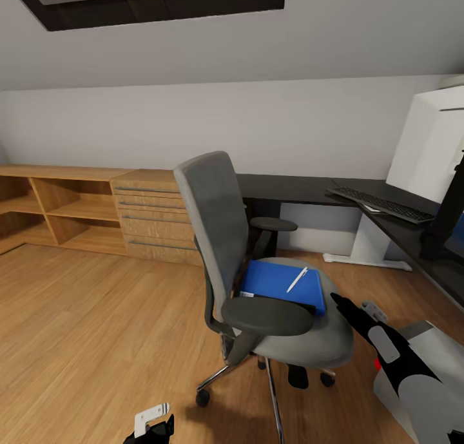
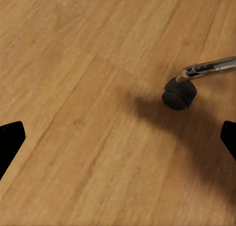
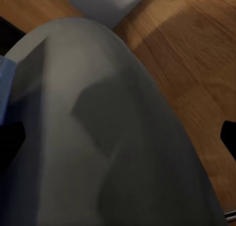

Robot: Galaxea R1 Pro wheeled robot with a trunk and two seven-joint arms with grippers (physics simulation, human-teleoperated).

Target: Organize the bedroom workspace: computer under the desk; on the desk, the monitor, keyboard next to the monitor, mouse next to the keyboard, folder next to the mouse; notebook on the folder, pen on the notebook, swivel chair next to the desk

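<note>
The grey swivel chair (image 1: 216,218) stands mid-floor, away from the black desk (image 1: 303,189). On its seat lies the blue folder (image 1: 277,281) with the pale pen (image 1: 297,279) on top. The keyboard (image 1: 381,204) rests on the desk beside the white-backed monitor (image 1: 430,144). A light grey computer (image 1: 444,350) stands on the floor at the right. My right gripper (image 1: 345,307) is open just off the seat's right edge; the seat (image 3: 98,137) lies between its fingers (image 3: 10,142). My left gripper (image 2: 118,140) hangs open above the floor near a caster (image 2: 179,93). The notebook is hidden.
A light wooden chest of drawers (image 1: 151,215) and low open shelves (image 1: 58,205) line the back wall at the left. The sloped ceiling comes down low over the desk. Open wooden floor (image 1: 96,328) lies left of the chair.
</note>
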